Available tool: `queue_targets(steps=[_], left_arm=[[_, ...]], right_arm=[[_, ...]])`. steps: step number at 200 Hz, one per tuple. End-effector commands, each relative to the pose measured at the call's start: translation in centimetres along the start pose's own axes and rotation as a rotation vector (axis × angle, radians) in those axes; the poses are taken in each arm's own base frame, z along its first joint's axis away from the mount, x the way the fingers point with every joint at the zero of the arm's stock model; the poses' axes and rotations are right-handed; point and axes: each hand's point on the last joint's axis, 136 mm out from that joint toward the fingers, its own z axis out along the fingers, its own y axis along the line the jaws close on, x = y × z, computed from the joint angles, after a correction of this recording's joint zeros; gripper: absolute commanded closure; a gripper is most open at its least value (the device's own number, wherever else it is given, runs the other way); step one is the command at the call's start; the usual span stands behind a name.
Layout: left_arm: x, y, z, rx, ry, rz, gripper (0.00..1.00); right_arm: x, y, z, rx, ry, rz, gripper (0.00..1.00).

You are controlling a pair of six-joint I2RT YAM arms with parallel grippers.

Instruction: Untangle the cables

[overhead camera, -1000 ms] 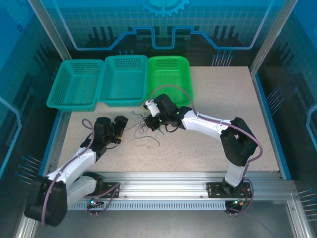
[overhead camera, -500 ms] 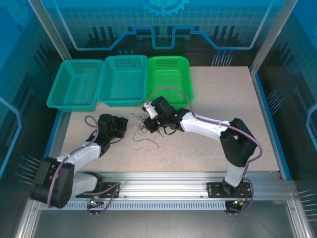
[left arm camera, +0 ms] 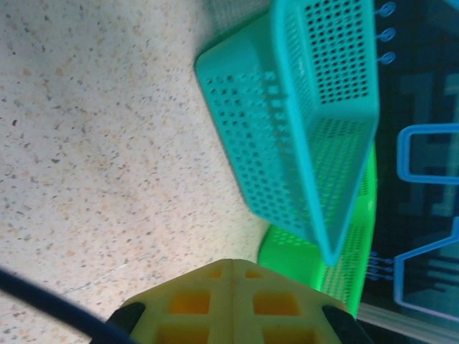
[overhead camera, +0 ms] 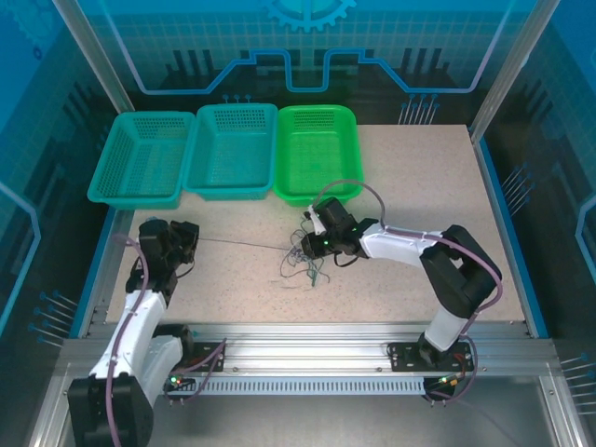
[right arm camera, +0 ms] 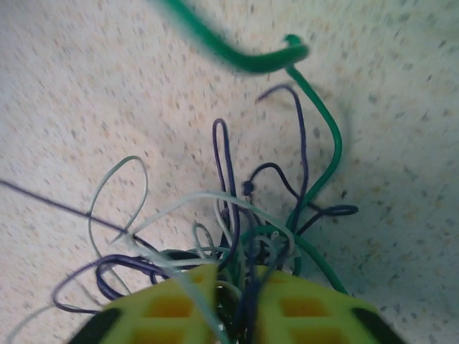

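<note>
Left pincer clamped shut on taut cable, which runs to the right pincer. Its jaws are slightly parted, cables bunched between them.

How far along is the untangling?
Done: one dark strand stretched taut out of the tangle, none fully free. In hand: left gripper shut on that strand's end; the tangle sits between the fingers of the right gripper. Left: the dark, cream and green cables there are knotted together and all need separating.

The speckled table bears tangled cables, plus two teal baskets and a green basket at its far edge.
</note>
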Motion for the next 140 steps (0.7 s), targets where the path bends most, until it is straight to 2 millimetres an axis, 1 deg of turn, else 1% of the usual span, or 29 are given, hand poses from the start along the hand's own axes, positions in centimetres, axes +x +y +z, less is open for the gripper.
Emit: queue_targets(steps=[1,4,13,16,30,42,54,64,74,78,84,93,100,113,121,131,140], left_arm=[[0.4,-2.9,-0.1,0.074,0.044,0.125,1.0],[0.5,-3.0,0.0,0.073,0.047,0.137,1.0],[0.8,-3.2,-0.1,0.069,0.048,0.173,1.0],[0.8,-3.2,-0.1,0.066,0.048,0.182,1.0],[1.1,-3.4,-0.2,0.059,0.044,0.212,1.0],[1.1,-3.2,-0.2,0.052,0.041,0.221,1.0],[1.1,-3.1,-0.2,0.048,0.038,0.223,1.0],[1.1,-3.0,-0.2,0.046,0.034,0.222,1.0],[1.1,-3.0,-0.3,0.045,0.034,0.221,1.0],[1.1,-3.0,-0.4,0.044,0.031,0.222,1.0],[1.0,-3.0,-0.4,0.043,0.028,0.224,1.0],[0.9,-2.9,-0.5,0.04,0.022,0.228,1.0],[0.8,-2.9,-0.6,0.034,0.015,0.232,1.0],[0.6,-2.6,-0.8,0.02,0.003,0.238,1.0],[0.5,-2.5,-0.9,0.015,-0.004,0.244,1.0],[0.4,-2.5,-1.0,0.01,-0.012,0.252,1.0],[0.3,-2.3,-1.0,0.005,-0.016,0.256,1.0]], right_arm=[[1.4,0.8,-0.1,0.01,0.063,-0.053,0.64],[1.2,1.0,-0.4,0.006,0.055,-0.056,0.6],[0.4,1.6,-1.3,-0.012,0.022,-0.067,0.57],[0.0,1.9,-1.7,-0.017,0.007,-0.074,0.54],[-1.5,3.1,-3.4,-0.009,-0.066,-0.128,0.53],[-2.7,4.1,-4.5,0.014,-0.12,-0.179,0.53],[-3.6,5.4,-4.9,0.011,-0.158,-0.211,0.54],[-4.2,6.4,-4.9,-0.012,-0.183,-0.218,0.53],[-4.7,6.8,-4.6,-0.02,-0.201,-0.205,0.53],[-5.0,6.7,-4.5,-0.009,-0.206,-0.194,0.52],[-5.4,6.1,-4.2,0.031,-0.213,-0.169,0.43],[-5.7,4.6,-3.8,0.119,-0.199,-0.13,0.34],[-5.9,3.6,-3.4,0.185,-0.19,-0.112,0.31],[-5.6,1.8,-2.1,0.281,-0.15,-0.098,0.3],[-5.1,1.2,-1.1,0.311,-0.102,-0.09,0.31],[-4.4,0.8,0.3,0.327,-0.042,-0.079,0.34],[-3.7,0.9,1.4,0.318,0.005,-0.072,0.36]])
